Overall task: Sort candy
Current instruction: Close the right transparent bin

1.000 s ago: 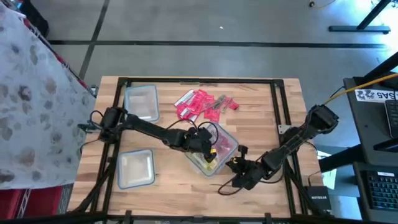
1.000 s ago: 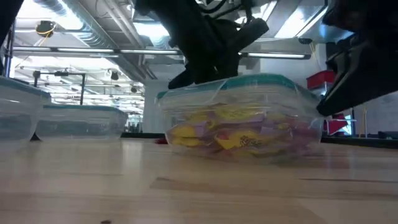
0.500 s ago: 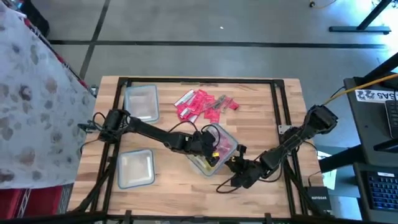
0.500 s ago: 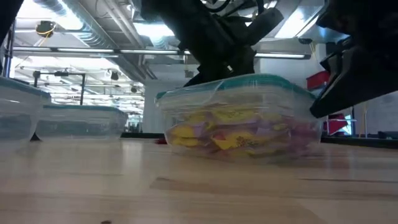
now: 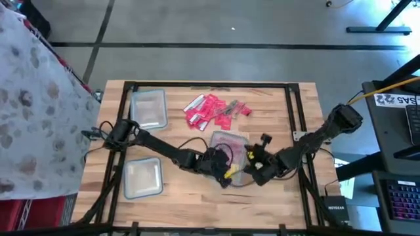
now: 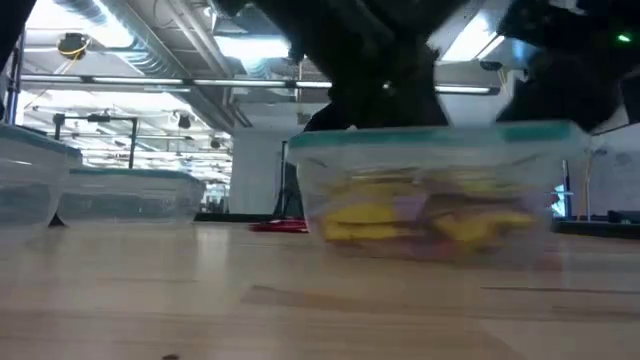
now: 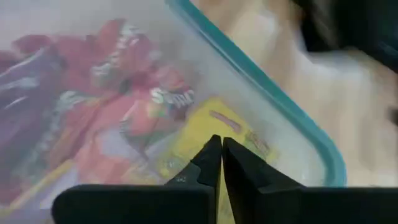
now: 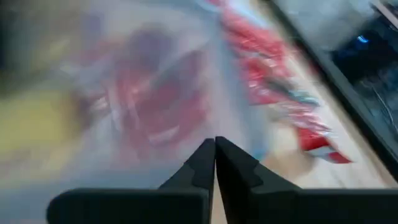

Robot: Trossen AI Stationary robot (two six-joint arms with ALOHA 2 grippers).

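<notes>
The left gripper point(image 7: 221, 155), fingers pressed together with nothing between them, sits over a yellow candy point(image 7: 211, 134) in the teal-rimmed clear tub point(image 5: 230, 143). The right gripper point(image 8: 214, 158), likewise closed and empty, is at the tub's right side. Loose red candy pile point(image 5: 213, 109) lies beyond the tub on the wooden table point(image 5: 177, 190).

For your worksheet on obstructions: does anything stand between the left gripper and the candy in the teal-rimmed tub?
The tub's clear lid does. The left gripper is above the lidded teal-rimmed tub, fingertips closed together directly over a yellow candy.
</notes>
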